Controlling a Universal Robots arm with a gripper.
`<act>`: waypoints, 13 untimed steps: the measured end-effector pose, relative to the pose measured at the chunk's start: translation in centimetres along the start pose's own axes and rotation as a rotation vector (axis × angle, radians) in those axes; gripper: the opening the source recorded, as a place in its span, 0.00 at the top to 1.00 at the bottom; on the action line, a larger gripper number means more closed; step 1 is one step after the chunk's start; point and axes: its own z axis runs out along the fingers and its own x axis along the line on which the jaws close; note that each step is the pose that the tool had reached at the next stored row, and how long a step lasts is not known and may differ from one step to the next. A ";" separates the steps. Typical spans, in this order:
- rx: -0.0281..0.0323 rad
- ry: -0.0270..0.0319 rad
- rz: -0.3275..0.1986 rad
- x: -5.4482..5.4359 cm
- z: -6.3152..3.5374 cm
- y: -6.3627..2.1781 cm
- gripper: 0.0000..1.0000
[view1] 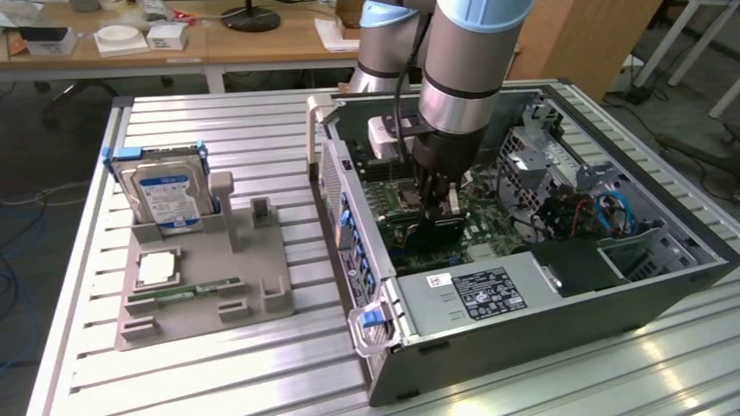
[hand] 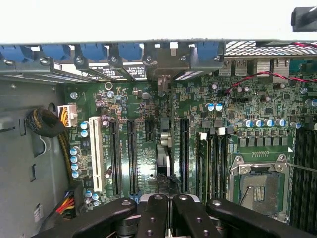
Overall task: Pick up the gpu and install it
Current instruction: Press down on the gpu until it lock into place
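Here the black two-fingered gripper (view1: 439,211) reaches down into the open grey computer case (view1: 555,329), clenched on the gpu (view1: 431,232), a thin green circuit-board card with a black heatsink, held edge-on above the green motherboard (hand: 148,148) beside the long black expansion slots (hand: 132,156). In the wrist view the fingers (hand: 153,218) press together around the card's top edge.

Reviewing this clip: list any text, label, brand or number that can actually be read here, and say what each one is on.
No text here reads clearly enough to quote.
Hard drive: blue-white label, print too blurred.
Power supply: black label with white print and a small white sticker beside it, both too small.
Motherboard: white markings near the slots, unreadable.
Memory stick on the grey holder: no legible print.
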 end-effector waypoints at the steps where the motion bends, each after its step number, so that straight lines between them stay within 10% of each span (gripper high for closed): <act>1: 0.0000 0.0000 0.000 0.0 0.00 0.00 0.90; 13: 0.0002 -0.0001 0.000 0.1 -0.10 1.98 0.90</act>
